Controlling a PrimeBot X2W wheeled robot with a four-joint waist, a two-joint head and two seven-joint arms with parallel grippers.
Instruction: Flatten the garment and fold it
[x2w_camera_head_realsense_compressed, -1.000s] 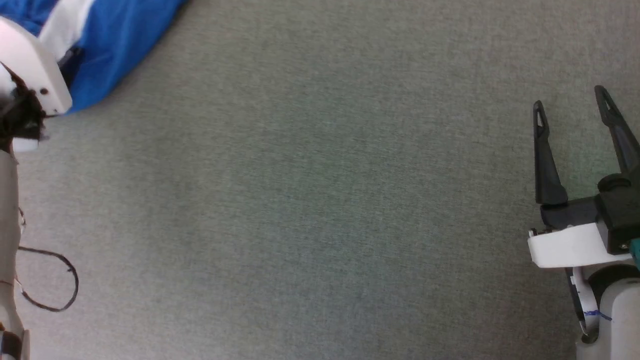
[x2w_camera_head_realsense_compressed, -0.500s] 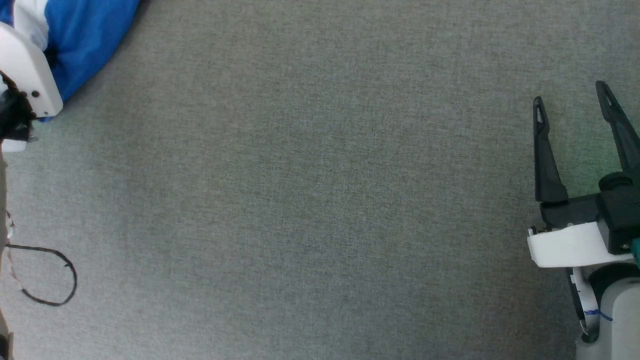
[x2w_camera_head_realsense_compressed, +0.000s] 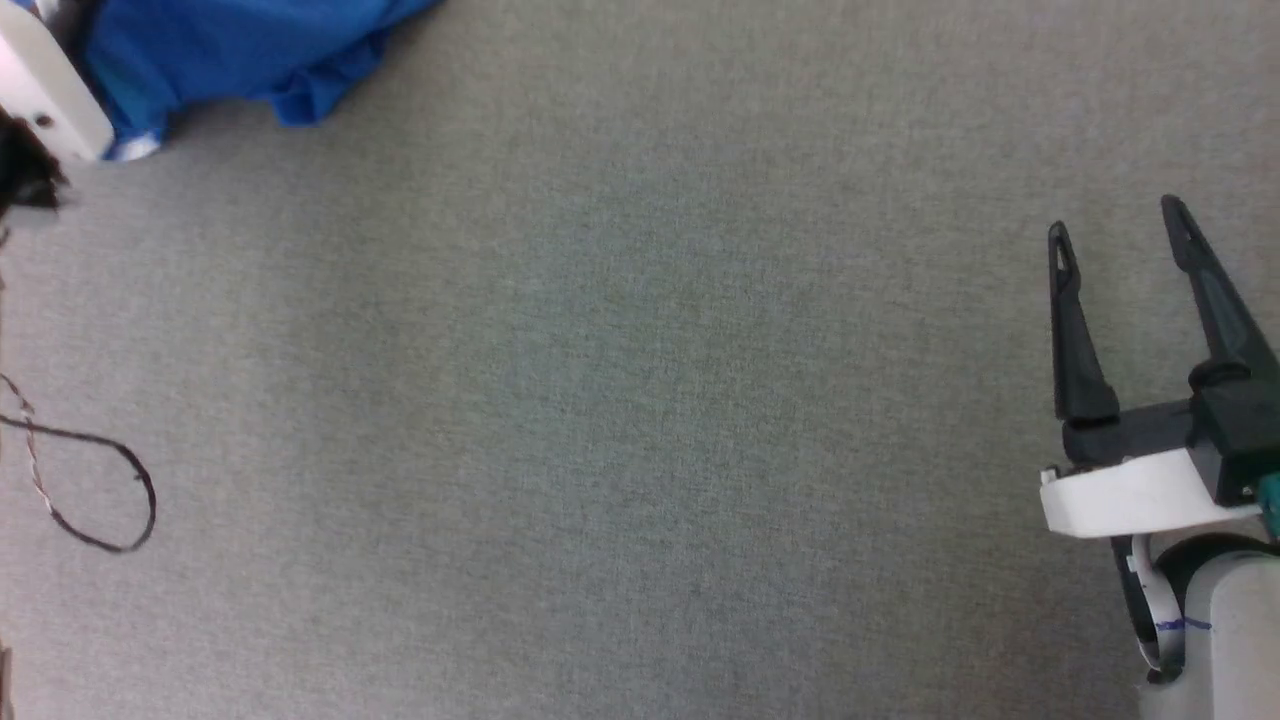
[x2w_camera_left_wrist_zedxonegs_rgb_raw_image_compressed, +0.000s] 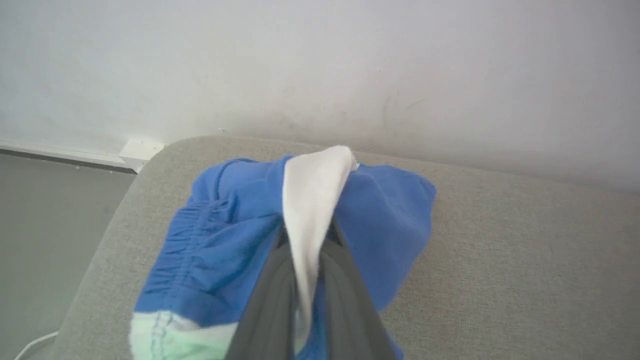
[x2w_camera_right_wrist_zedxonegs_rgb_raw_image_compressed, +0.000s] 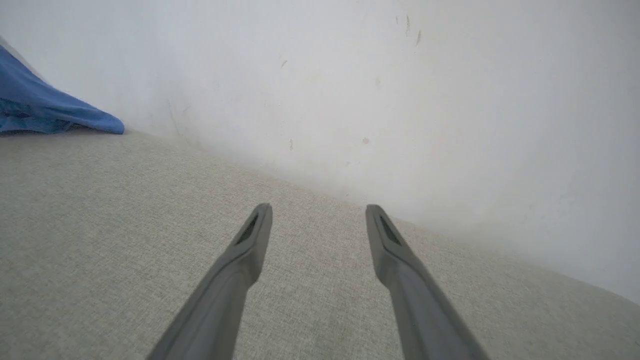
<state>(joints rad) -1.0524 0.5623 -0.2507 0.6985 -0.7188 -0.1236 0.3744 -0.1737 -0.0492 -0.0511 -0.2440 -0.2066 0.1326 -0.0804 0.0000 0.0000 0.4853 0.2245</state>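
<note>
The garment is a crumpled heap of bright blue shorts near the rounded far corner of the grey surface. My left gripper is shut on a raised fold of its white stripe, and the gathered waistband lies to the left of the fingers. In the head view the garment lies at the top left, partly behind my left arm's white wrist housing. My right gripper stands open and holds nothing, far to the right of the cloth. In the right wrist view the right gripper hovers over bare fabric, with a corner of the garment at the upper left.
A grey fabric surface spreads between the two arms. A pale wall rises right behind its far edge. Beyond the surface's rounded corner are the floor and a white baseboard. A thin black cable loop hangs by my left arm.
My left gripper has shut on the garment's white stripe. In the head view the blue cloth now reaches further right along the top edge. The right gripper stays open, shifted only slightly.
</note>
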